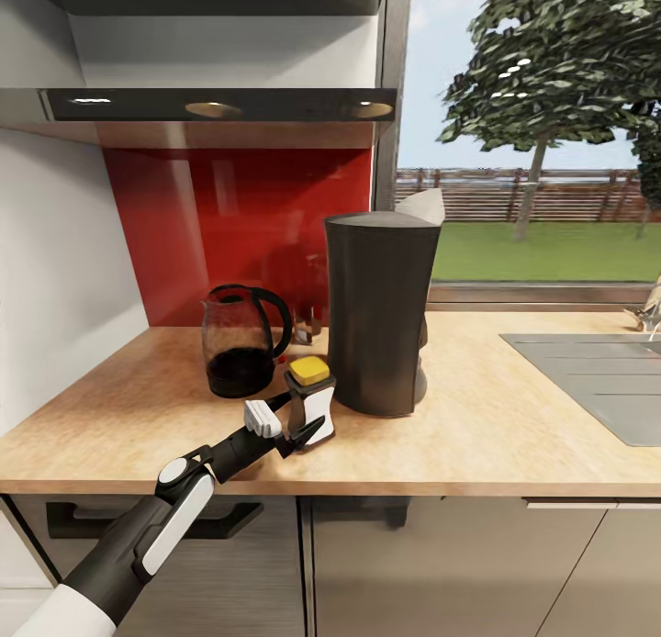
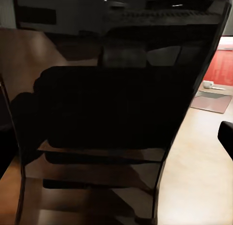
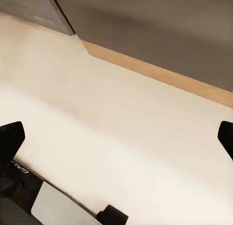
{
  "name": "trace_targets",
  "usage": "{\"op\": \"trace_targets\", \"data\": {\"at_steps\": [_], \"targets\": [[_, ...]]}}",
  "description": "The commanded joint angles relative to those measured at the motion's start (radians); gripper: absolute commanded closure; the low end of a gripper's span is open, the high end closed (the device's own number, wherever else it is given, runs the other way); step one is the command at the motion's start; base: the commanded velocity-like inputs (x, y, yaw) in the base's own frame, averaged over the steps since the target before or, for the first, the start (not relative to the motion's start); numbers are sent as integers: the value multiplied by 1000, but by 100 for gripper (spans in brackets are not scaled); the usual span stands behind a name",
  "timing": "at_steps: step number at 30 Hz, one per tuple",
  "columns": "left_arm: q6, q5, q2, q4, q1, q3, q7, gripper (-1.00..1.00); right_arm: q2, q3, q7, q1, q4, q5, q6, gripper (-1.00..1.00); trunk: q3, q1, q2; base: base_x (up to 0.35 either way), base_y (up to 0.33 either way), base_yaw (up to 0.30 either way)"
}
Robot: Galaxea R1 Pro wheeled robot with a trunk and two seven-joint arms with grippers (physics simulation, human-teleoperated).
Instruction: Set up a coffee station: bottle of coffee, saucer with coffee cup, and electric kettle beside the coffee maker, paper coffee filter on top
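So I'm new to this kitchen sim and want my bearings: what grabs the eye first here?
The tall dark coffee maker stands mid-counter before the window, with a white paper filter poking from its top. Just in front of it to the left, the left gripper is open around the yellow-capped coffee bottle on the countertop. Behind that, the glass electric kettle sits against the red backsplash.

The coffee maker, a tall dark-grey body, stood upright on the wooden countertop with a paper coffee filter poking up from its top. The bottle of coffee, dark with a yellow lid, stood upright just beside the coffee maker's front left. The electric kettle, glass with a black handle, stood left of the coffee maker
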Motion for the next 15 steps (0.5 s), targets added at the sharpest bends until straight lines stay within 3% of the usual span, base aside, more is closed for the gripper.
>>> {"op": "trace_targets", "data": {"at_steps": [1, 15], "targets": [[-4, 5, 1, 1, -1, -3, 0, -100, -1, 7, 3, -1, 0, -11, -3, -100, -1, 0, -1, 0, 20, 0], [-4, 5, 1, 1, -1, -3, 0, -100, -1, 7, 3, -2, 0, -11, -3, -100, -1, 0, -1, 0, 49, 0]]}}
